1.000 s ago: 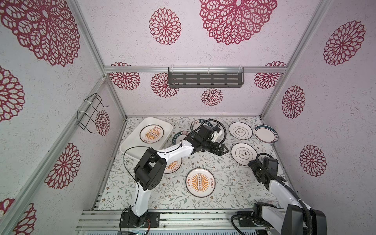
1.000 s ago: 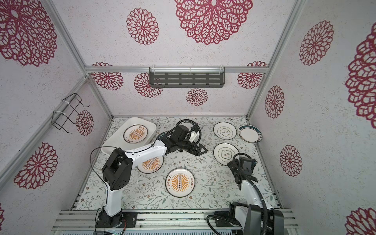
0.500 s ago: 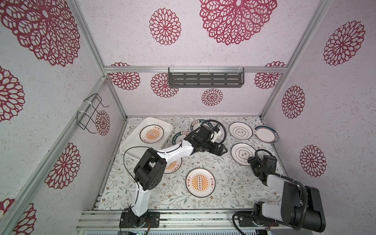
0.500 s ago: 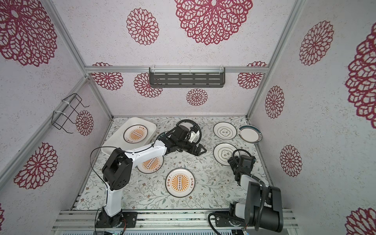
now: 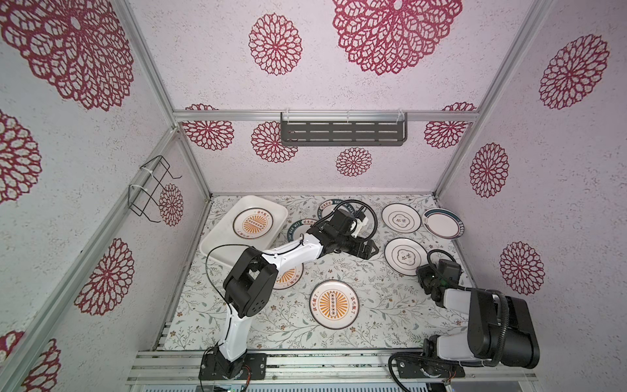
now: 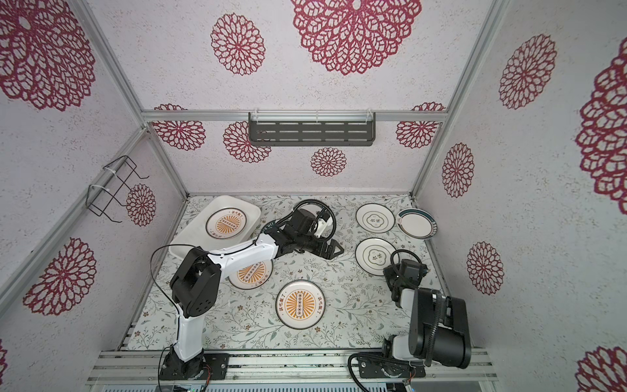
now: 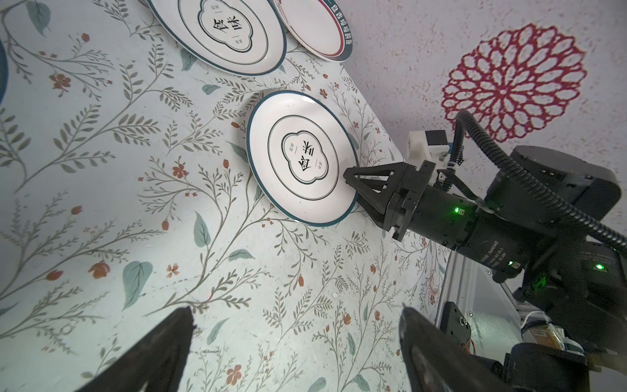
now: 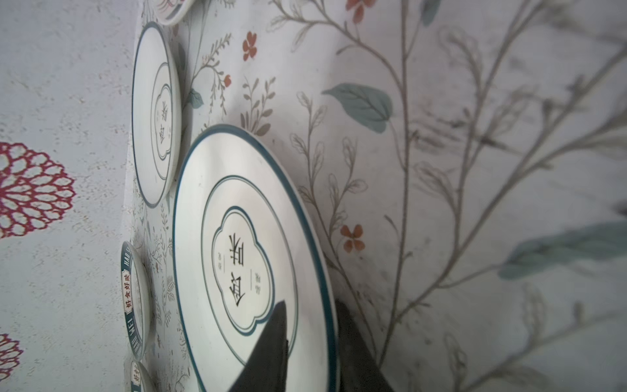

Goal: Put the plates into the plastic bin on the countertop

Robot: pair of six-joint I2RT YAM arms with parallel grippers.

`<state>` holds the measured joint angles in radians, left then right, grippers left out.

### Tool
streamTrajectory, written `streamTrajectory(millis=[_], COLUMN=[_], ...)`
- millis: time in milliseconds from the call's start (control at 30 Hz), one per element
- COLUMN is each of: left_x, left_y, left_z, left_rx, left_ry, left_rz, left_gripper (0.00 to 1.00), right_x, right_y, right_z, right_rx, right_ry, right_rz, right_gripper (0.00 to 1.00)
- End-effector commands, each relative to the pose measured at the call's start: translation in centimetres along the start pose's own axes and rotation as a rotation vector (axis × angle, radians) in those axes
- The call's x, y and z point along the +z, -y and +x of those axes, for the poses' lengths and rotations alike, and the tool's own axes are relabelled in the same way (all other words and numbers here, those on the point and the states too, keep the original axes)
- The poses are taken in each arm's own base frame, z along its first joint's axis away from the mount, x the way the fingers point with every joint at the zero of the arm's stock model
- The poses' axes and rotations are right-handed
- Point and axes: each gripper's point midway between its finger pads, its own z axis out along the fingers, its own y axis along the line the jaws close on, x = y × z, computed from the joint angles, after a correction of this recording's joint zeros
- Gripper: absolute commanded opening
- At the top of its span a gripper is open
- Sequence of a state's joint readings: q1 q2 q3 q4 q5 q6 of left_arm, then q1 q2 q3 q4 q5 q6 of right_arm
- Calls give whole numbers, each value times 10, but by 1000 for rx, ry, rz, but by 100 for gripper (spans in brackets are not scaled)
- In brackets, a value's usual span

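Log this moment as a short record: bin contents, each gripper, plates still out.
plastic bin: one sunburst plate inside
right gripper: shut on the rim of the ring plate nearest it
left gripper: open, empty, above the countertop
other plates: six more on the countertop in a top view, three partly under the left arm

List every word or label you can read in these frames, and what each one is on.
"食味": centre of the nearer ringed plate.
"好食好味" and "HAO": rim of the teal-rimmed plate.
"DAMIAO": label on the right arm motor.
Characters on the sunburst plate and all smaller print: too small to read.
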<state>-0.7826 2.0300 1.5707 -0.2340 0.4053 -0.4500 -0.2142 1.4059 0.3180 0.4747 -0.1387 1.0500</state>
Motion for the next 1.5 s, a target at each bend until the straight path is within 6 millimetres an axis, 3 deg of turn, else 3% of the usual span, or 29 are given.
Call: streamTrajectory(millis=[0, 67, 233, 567, 733, 767, 1033, 1200, 1467], left_x=[-3, -3, -4, -11, -19, -31, -52, -70, -98], left_y=[-1, -1, -1, 1, 1, 9, 16, 10, -16], left_z=[1, 1, 2, -5, -13, -22, -37, -50, -59], left_rx=[2, 2, 2, 8, 4, 16, 13, -26, -141], left_ry=[-4, -4, -5, 17, 46, 73, 123, 182, 242], left_rz=[-5, -6, -8, -13, -10, -2, 22, 54, 115], left_gripper=[97, 97, 97, 97, 97, 97, 97, 97, 97], right_x=[1, 2, 2, -21, -43, -48, -73, -75, -73], right_y=[38, 38, 39, 17, -8, -13, -65, -96, -149], right_z=[25, 26, 29, 15, 0, -2, -5, 10, 44], right_rx=[58, 63, 74, 34, -38, -52, -119, -189, -320], right_ry=[-84, -91, -104, -53, -5, -2, -13, -60, -147], right_rz=[112, 107, 107, 66, 22, 11, -154, -240, -380], right_gripper=[14, 7, 0, 0, 0, 0, 0, 0, 0])
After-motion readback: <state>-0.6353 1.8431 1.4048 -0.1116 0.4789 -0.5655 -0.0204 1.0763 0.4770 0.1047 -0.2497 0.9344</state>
